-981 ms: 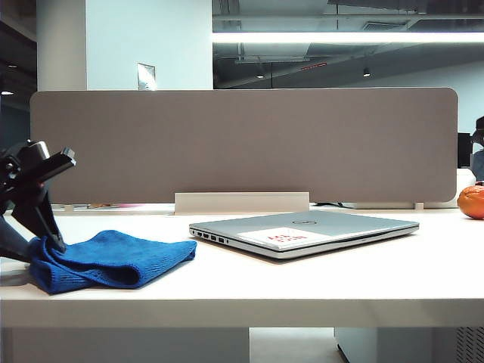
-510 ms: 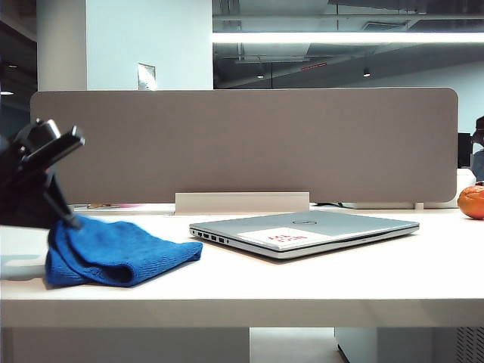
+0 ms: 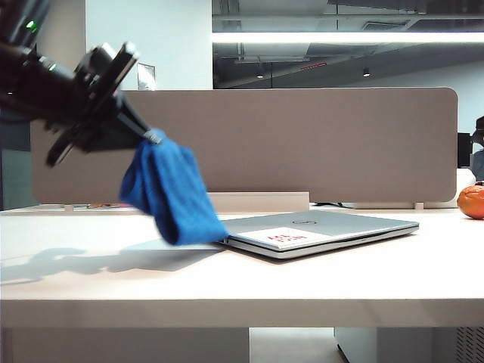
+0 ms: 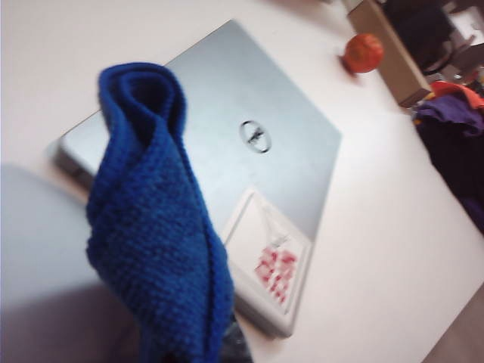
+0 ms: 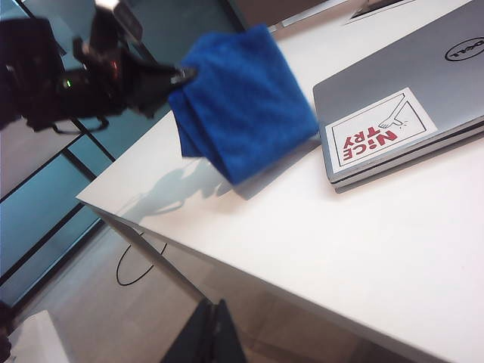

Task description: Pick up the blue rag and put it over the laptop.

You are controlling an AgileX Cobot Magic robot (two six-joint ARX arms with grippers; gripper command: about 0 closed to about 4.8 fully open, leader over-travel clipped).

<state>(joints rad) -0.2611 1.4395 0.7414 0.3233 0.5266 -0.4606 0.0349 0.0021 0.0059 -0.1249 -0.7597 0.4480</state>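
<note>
I see the blue rag (image 3: 172, 195) hanging in the air, a bright royal-blue cloth with a fuzzy, nubbly weave, folded over itself into a thick drooping bundle. My left hand (image 3: 151, 137) is pinching its top corner, fingers pressed together on the fabric. The rag's lower end dangles just above the white surface (image 3: 340, 280), right at the laptop's near left corner, covering that corner from the exterior camera.

The laptop (image 3: 321, 231) lies closed and flat on the surface: a thin slab of smooth silver-grey metal with rounded corners, a small round logo (image 4: 255, 136) in the middle of the lid, and a white rectangular sticker (image 5: 382, 136) with red print reading "Nice Try". Beyond the laptop stands a long grey fabric-covered divider panel (image 3: 302, 144) with rounded ends. An orange fruit (image 3: 472, 201) sits to the laptop's far right.

My right hand is shut and empty.
</note>
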